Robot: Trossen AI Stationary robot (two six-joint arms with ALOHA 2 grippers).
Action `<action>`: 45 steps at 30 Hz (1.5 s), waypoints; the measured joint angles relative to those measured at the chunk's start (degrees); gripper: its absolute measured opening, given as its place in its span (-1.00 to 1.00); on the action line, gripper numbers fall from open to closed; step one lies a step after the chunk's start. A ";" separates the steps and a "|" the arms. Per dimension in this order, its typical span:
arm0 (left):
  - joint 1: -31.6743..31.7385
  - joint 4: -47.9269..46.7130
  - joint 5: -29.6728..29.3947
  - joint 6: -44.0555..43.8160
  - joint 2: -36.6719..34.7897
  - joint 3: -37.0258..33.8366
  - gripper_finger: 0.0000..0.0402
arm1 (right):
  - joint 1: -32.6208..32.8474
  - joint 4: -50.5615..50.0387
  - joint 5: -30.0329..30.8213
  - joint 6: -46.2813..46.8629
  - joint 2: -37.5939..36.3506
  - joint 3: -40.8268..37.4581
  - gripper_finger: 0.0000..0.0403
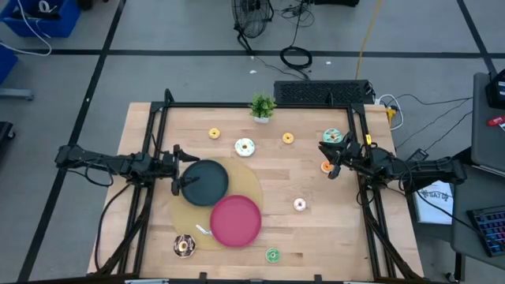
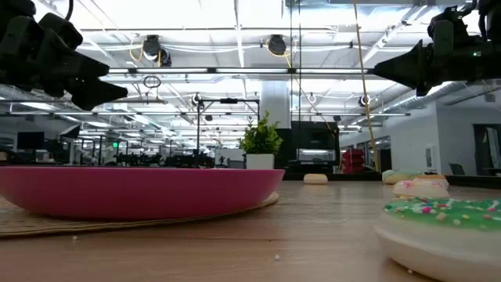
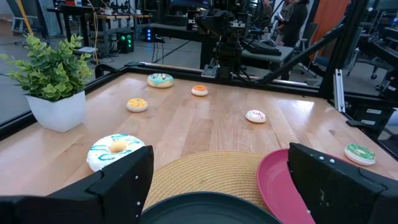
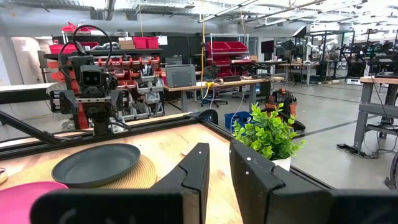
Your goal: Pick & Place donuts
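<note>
Several small donuts lie flat on the wooden table: yellow [image 1: 214, 133], white with blue icing [image 1: 245, 147], yellow-orange [image 1: 287, 138], mint [image 1: 333, 136], orange [image 1: 327, 166], pink-white [image 1: 299, 205], green [image 1: 272, 255] and chocolate [image 1: 184, 245]. My left gripper [image 1: 180, 170] hovers wide open over the left rim of the dark plate [image 1: 207, 182], with the plate's rim below its fingers in the left wrist view [image 3: 214, 186]. My right gripper [image 1: 329, 158] hangs above the table beside the orange donut. Its fingers [image 4: 219, 162] are open by a narrow gap and hold nothing.
The dark plate and a pink plate [image 1: 235, 220] rest on a round woven mat [image 1: 251, 186]. A small potted plant [image 1: 263, 107] stands at the far edge. Black frame rails run along the table's left, right and far sides. Bare wood lies between the plates and the right arm.
</note>
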 joint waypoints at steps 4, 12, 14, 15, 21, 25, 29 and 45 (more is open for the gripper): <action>0.01 -0.02 0.00 0.00 -0.01 0.00 0.82 | 0.00 0.01 0.00 -0.01 0.00 0.00 -0.73; 0.00 -0.02 0.01 0.00 -0.01 0.00 0.82 | -0.01 -0.01 0.00 -0.01 0.00 0.00 -0.73; 0.00 -0.02 -0.01 0.00 -0.01 0.00 0.82 | 0.01 -0.01 -0.01 0.01 -0.01 0.00 -0.73; 0.02 -0.02 -0.01 0.00 -0.01 0.02 0.82 | 0.00 0.00 -0.01 -0.01 0.00 0.00 -0.73; 0.02 0.00 -0.01 0.00 -0.01 0.02 0.82 | 0.01 0.01 0.00 0.01 0.01 0.00 -0.73; 0.02 0.00 0.01 0.00 0.01 0.02 0.82 | 0.00 0.00 0.00 0.00 0.00 0.00 -0.73; 0.02 0.00 0.01 0.00 -0.01 0.02 0.82 | -0.01 0.49 0.00 -0.10 0.01 0.00 -0.73; 0.00 0.00 0.01 0.00 0.01 0.00 0.82 | -0.01 5.08 0.11 -0.89 0.01 0.04 -0.73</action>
